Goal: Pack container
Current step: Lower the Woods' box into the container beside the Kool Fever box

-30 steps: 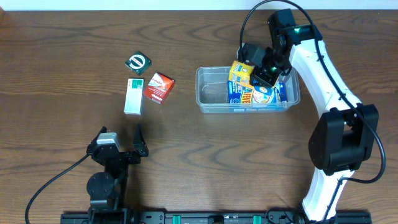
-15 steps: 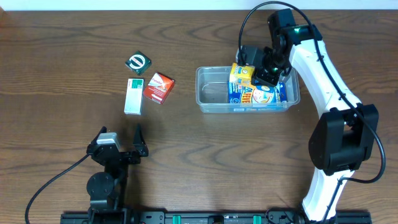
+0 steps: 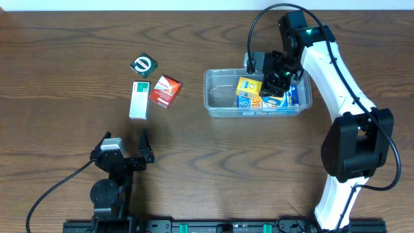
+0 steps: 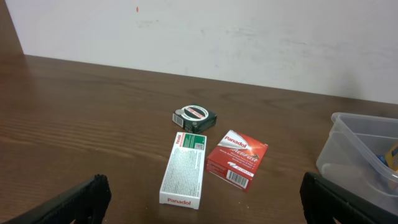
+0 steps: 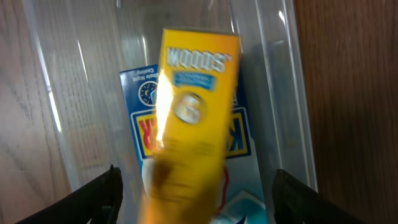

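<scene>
- While the right tool [image 5: 196, 180] hangs over the container [image 3: 218, 97], its jaws stand wide, with a gap on each side of the yellow box [image 5: 196, 93] below it (nothing gripped).
- Container sits on the worktop [image 3: 65, 52] right of centre, long side running left-right, directly under the right arm's wrist.
- Yellow box lies inside the container, on top of a blue-and-white box [image 5: 134, 87]. Its near end is blurred in the right wrist view, so I can't tell whether it lies flat.
- Left tool [image 4: 203, 186]: jaws fully apart, nothing between them, low over the near left of the worktop.
- Three small packs lie well to the left of the container, all on bare worktop:
- green-and-white Panadol box [image 4: 185, 169], lying flat
- red Panadol box [image 4: 237, 159], just beside it on the container side (touching or not, can't tell)
- dark green box with a white ring [image 4: 195, 116], just behind those two
</scene>
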Motion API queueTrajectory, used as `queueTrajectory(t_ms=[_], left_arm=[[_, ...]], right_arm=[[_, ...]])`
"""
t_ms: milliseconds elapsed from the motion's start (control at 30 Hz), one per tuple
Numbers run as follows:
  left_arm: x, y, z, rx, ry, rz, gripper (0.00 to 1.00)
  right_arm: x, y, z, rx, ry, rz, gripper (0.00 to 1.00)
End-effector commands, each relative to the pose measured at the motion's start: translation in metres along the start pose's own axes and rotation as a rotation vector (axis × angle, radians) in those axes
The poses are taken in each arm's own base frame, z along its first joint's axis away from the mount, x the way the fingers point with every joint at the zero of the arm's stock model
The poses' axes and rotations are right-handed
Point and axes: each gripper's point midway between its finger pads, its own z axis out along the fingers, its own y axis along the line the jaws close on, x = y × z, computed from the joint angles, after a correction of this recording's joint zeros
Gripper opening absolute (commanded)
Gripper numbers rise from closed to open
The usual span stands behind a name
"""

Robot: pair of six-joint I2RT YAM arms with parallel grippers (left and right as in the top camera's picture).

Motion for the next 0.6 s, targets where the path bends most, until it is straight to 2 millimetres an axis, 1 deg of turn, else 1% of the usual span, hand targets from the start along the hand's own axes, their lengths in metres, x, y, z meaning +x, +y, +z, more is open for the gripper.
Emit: queueTrajectory(t_ms=[0, 67, 100, 133, 233, 300, 333, 467, 567], left_arm=[[0.016, 0.003, 0.001, -0.011, 0.048, 0.005, 0.98], [0.016, 0.003, 0.001, -0.011, 0.048, 0.005, 0.98], [0.016, 0.003, 0.001, -0.011, 0.048, 0.005, 0.98], [0.016, 0.003, 0.001, -0.011, 0.048, 0.005, 0.98], [0.016, 0.003, 0.001, -0.011, 0.048, 0.005, 0.98], [0.016, 0.003, 0.001, -0.011, 0.048, 0.005, 0.98], [0.016, 0.003, 0.001, -0.011, 0.048, 0.005, 0.98], [0.016, 0.003, 0.001, -0.011, 0.048, 0.005, 0.98], [0.016, 0.003, 0.001, -0.011, 0.048, 0.005, 0.98]], right_arm=[[-0.001, 0.002, -0.002, -0.009, -0.023, -0.007, 0.75], [0.0, 0.003, 0.0, -0.012, -0.021, -0.005, 0.76], [0.0, 0.003, 0.0, -0.013, -0.021, -0.005, 0.8], [0.0, 0.003, 0.0, -0.014, -0.021, 0.001, 0.82], [-0.003, 0.0, 0.001, -0.002, -0.027, 0.086, 0.81], [-0.005, -0.001, 0.001, 0.005, -0.033, 0.165, 0.76], [-0.006, 0.0, 0.001, 0.003, -0.033, 0.204, 0.7], [-0.012, 0.003, 0.003, -0.002, -0.03, 0.344, 0.58], [-0.017, 0.007, 0.005, -0.009, -0.029, 0.442, 0.43]])
